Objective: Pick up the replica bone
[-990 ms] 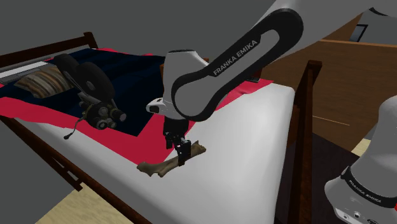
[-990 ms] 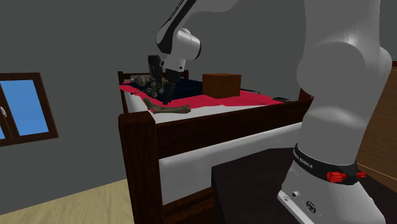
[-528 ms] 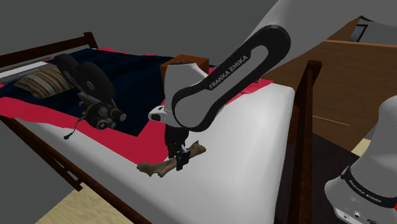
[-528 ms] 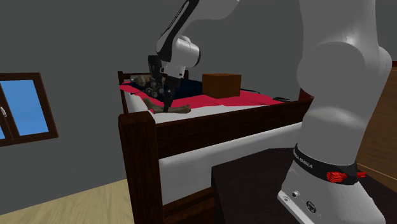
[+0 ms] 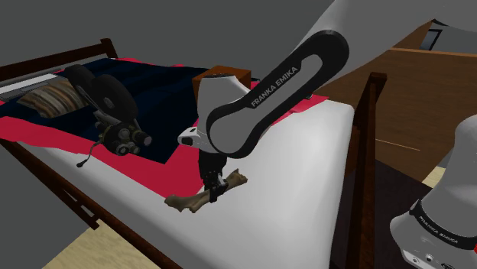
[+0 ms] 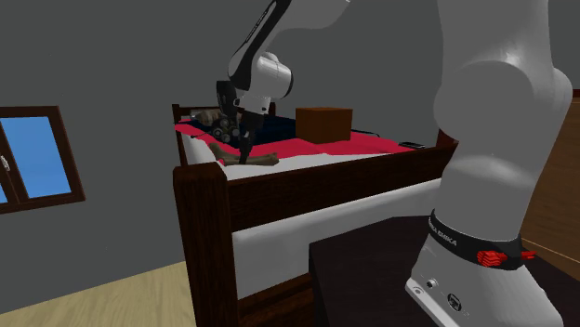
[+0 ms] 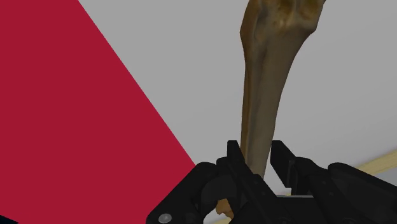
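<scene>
A long brown bone lies on the white sheet of the bed, near its side edge. My black gripper points down onto the bone's middle and is shut on it. In the wrist view the two fingers clasp the shaft of the bone, whose knobby end points away from the hand. From the second exterior view, the gripper sits on the bone at the mattress edge. The bone still rests on the sheet.
A red blanket and a navy cover lie just beside the bone. A dark wheeled gadget sits on them, with a brown box behind my arm. Wooden bedposts frame the bed. A striped pillow lies at the head.
The gripper came down onto the bone and its fingers closed on the shaft. The bone has stayed where it lay.
</scene>
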